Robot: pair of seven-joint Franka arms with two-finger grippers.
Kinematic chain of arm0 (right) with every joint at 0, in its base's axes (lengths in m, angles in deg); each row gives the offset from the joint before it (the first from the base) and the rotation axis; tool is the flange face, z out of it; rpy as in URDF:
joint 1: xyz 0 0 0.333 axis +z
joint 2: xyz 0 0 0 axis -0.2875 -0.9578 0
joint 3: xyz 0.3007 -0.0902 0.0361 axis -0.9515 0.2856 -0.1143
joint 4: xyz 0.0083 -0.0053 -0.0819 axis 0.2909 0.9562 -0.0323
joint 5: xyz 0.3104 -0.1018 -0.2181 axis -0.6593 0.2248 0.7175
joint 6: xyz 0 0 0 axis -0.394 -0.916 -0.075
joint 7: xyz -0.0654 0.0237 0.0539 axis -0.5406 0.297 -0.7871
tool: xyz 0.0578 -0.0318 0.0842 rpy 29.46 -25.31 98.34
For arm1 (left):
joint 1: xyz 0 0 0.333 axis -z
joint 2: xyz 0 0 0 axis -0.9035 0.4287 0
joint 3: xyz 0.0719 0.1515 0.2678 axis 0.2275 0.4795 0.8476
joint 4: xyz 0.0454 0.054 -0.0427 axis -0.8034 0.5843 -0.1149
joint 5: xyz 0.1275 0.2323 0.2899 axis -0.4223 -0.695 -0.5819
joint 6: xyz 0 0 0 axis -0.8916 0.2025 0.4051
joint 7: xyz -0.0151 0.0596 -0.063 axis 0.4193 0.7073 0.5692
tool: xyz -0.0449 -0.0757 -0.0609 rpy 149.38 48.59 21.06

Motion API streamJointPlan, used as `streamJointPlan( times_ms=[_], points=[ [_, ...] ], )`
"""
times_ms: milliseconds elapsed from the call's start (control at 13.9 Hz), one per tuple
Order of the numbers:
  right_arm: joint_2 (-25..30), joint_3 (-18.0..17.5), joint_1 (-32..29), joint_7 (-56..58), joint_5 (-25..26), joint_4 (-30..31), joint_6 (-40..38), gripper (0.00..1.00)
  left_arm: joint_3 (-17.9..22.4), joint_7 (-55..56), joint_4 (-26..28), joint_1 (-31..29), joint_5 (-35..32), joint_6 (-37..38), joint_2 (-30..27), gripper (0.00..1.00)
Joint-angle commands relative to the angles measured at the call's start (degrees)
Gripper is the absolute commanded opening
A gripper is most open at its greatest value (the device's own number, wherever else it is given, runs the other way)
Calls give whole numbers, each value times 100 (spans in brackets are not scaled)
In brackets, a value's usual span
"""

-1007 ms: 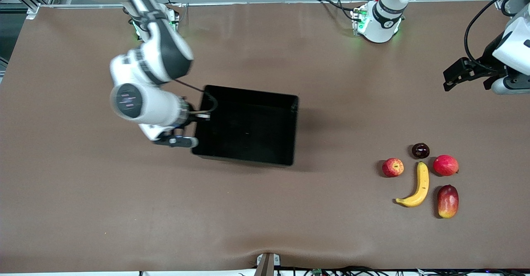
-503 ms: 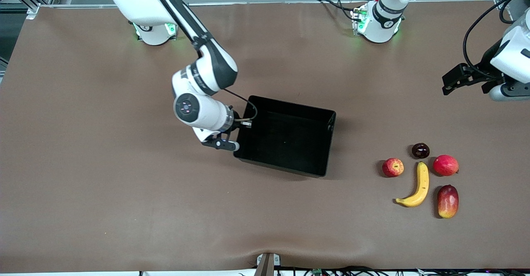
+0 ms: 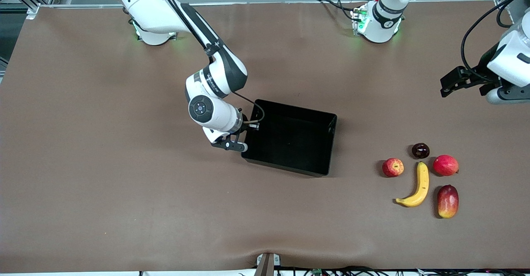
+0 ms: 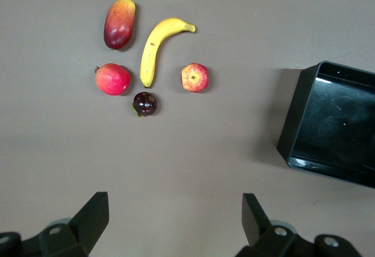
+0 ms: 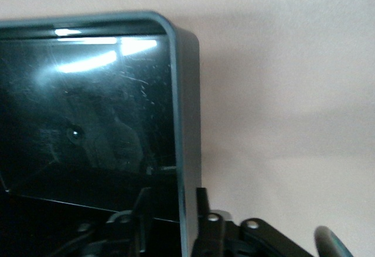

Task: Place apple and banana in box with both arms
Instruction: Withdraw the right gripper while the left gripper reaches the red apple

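Observation:
The black box [image 3: 330, 143] sits mid-table, tilted a little askew. My right gripper [image 3: 244, 138] is at the box wall on the right arm's side. Its fingers straddle that wall [image 5: 187, 93] in the right wrist view, with a small gap on each side, so the right gripper [image 5: 173, 194] is open. The apple [image 3: 392, 167] and the banana [image 3: 418, 185] lie side by side near the left arm's end of the table. My left gripper [image 3: 449, 83] hangs open and empty above bare table there. The left wrist view shows the apple [image 4: 194, 77], the banana [image 4: 155, 49], the box [image 4: 299, 116] and the left gripper [image 4: 174, 197].
Three other fruits lie around the banana: a dark round one [image 3: 420, 150], a larger pinkish-red round one [image 3: 445, 165] and a red-yellow mango [image 3: 447, 201]. Brown table stretches between the box and the fruits.
The right arm has carried the box toward the left arm's end of the table, then slowed. Its fingers have loosened from the wall. The left gripper barely shifted.

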Motion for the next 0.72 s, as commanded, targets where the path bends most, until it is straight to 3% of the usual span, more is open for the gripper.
streamJointPlan(
  times_ms=[0, 144, 431, 647],
  points=[
    [465, 192, -56, 11, -115, -45, -586, 100, -8, 44, -4, -2, 6, -88, 29, 100],
    [730, 578, -47, 28, -36, -316, -1130, 100, -8, 26, 13, -2, -3, -115, 90, 100],
    [775, 1054, -160, 55, 1079, -1703, -2903, 100, -17, -52, 469, 7, -354, -929, 424, 100],
    [775, 1423, -590, 107, 1116, -2250, -3996, 100, -8, -44, 611, -19, -363, -1615, 1073, 100]
  ],
)
